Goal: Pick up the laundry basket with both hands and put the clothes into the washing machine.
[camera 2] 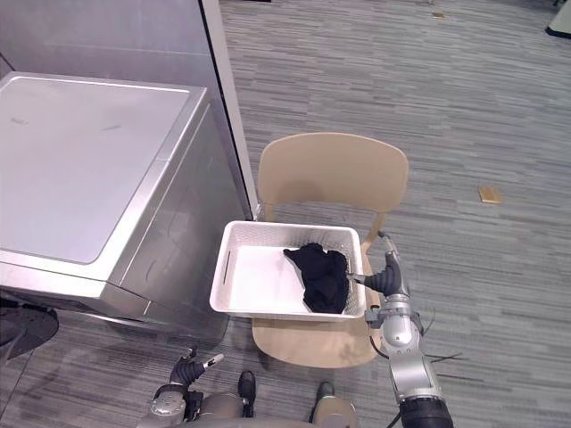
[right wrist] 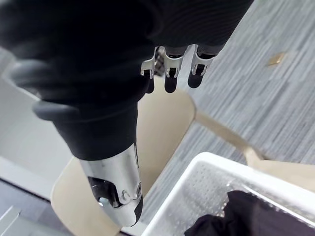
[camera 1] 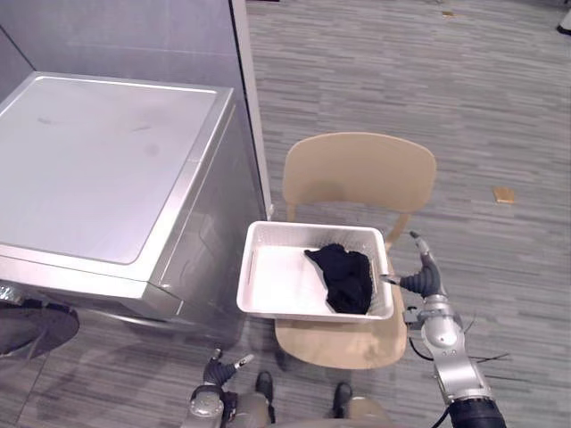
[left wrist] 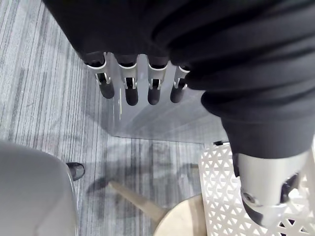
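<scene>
The white perforated plastic laundry basket (camera 1: 277,283) sits on the seat of the pale wooden chair (camera 1: 359,169). The black crumpled garment (camera 1: 346,275) lies in the basket's 3 o'clock half. The silver-grey metal washing machine (camera 1: 98,160) stands just beside the basket at 9 o'clock. The right hand (camera 1: 426,278) is by the 3 o'clock rim, the left hand (camera 1: 217,367) at 7 o'clock.

left hand (left wrist: 216,69): dark ribbed cover, holding nothing
fingers (left wrist: 130,92): straight, in a row, dark tips pointing at the washing machine
thumb (left wrist: 268,191): apart from the fingers, just beside the basket
basket (left wrist: 221,196): white lattice wall, resting on the chair
chair (left wrist: 183,222): tan seat edge, one slanted leg
washing machine (left wrist: 162,120): plain grey side
floor (left wrist: 44,98): grey striped carpet
</scene>
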You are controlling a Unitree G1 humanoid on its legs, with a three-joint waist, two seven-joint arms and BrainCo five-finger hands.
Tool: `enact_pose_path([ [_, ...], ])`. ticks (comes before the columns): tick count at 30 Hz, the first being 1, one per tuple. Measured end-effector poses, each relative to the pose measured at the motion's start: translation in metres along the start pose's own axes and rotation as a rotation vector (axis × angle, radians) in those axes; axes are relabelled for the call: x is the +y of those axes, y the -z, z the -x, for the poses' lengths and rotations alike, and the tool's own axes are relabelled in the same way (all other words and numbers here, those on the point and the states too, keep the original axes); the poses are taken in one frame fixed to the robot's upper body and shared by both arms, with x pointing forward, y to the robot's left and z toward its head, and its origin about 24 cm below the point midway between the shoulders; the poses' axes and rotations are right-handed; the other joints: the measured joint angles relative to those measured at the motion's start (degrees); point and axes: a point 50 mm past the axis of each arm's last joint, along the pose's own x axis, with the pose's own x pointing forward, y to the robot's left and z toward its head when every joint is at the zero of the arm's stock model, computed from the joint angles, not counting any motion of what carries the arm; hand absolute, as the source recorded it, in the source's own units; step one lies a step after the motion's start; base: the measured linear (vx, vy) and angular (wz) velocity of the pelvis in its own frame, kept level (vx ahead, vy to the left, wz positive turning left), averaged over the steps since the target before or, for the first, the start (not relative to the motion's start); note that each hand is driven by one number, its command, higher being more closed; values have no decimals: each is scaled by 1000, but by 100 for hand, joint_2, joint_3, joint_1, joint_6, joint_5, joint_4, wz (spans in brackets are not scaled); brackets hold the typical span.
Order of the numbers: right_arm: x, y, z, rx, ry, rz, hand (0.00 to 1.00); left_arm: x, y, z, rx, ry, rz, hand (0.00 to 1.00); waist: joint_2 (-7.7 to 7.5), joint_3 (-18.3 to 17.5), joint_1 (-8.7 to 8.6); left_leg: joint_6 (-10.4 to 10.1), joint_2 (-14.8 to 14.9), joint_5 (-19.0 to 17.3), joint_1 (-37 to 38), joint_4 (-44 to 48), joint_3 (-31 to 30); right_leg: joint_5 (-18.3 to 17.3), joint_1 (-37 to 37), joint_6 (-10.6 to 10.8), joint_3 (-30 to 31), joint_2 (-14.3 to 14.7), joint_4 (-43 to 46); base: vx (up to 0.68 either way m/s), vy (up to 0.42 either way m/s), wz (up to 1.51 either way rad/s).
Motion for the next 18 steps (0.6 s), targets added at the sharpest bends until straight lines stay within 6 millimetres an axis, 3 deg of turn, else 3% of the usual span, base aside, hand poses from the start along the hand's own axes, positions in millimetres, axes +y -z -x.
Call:
enact_pose_path([
  [4,15,-5,-36,-7,-140,115,0,-2,-6,-2,-20,11,-10,0,62,78,62,-46,-22,304,-180,-174,-237,128,-15,-45,-335,7,-134,-6,-34,41],
  [7,10,-15,-67,-6,-162,196,0,-7,-24,-5,-95,28,-20,0,238,420,283,-52,-49,608,-448,-321,-492,185,-176,-77,-634,3,-112,-102,-14,52],
  [10,4,-31,-91,-12,-149,253,0,-6,-35,-7,-130,25,-10,0,379,741,347,-107,-69,900,-821,-397,-624,235,-479,-145,-796,0,-79,-170,-7,43],
  [13,-10,-34,-108,47,-123,315,0,-8,-51,-11,-179,29,-8,0,594,1101,500,-139,-40,1062,-1031,-602,-756,236,-784,-176,-915,4,75,-200,3,22],
  [15,-25,-31,-116,98,-81,364,0,-8,-57,-12,-197,27,-6,0,719,1272,527,-26,-28,1146,-1178,-888,-782,196,-1094,-194,-932,-16,255,-182,28,13],
  [18,-54,-28,-125,171,-5,415,0,-5,-71,-15,-229,19,-1,0,791,1541,593,38,-57,1349,-1371,-1178,-794,183,-1521,-185,-927,-110,536,-177,38,7],
])
